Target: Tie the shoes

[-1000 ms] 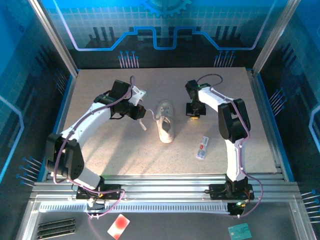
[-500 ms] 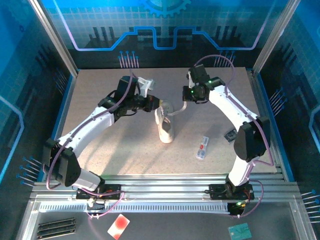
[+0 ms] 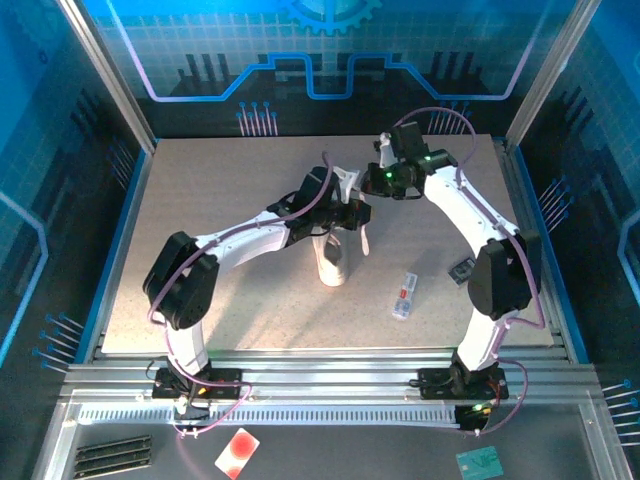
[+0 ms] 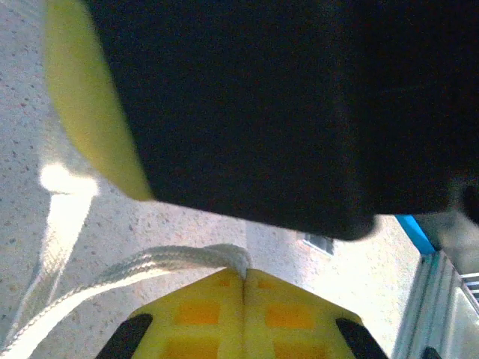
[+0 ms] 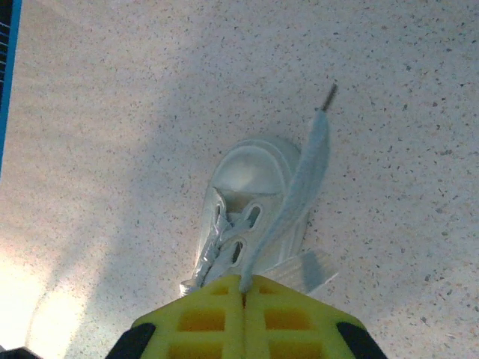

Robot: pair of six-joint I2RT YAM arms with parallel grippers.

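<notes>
The white sneaker (image 3: 334, 262) stands mid-table, its toe away from the arms' bases. In the right wrist view the shoe (image 5: 251, 196) lies below the yellow fingers. My right gripper (image 5: 243, 282) is shut on one white lace (image 5: 303, 176), which runs out past the toe to its dark tip. My left gripper (image 4: 245, 273) is shut on the other lace (image 4: 142, 263), which trails off to the left. From above, the left gripper (image 3: 353, 214) hangs over the shoe's toe end. The right gripper (image 3: 376, 182) is just behind and right of it. A loose lace end (image 3: 365, 240) dangles beside the shoe.
A small flat white item with red marks (image 3: 404, 296) lies right of the shoe, and a small dark object (image 3: 461, 269) sits further right. The right arm's dark body (image 4: 284, 105) hangs close above the left gripper. Blue rails edge the table.
The left arm has swung right, from left of the shoe to over its toe end, with its lace. The right gripper rose and moved back a second ago and has since barely shifted.
</notes>
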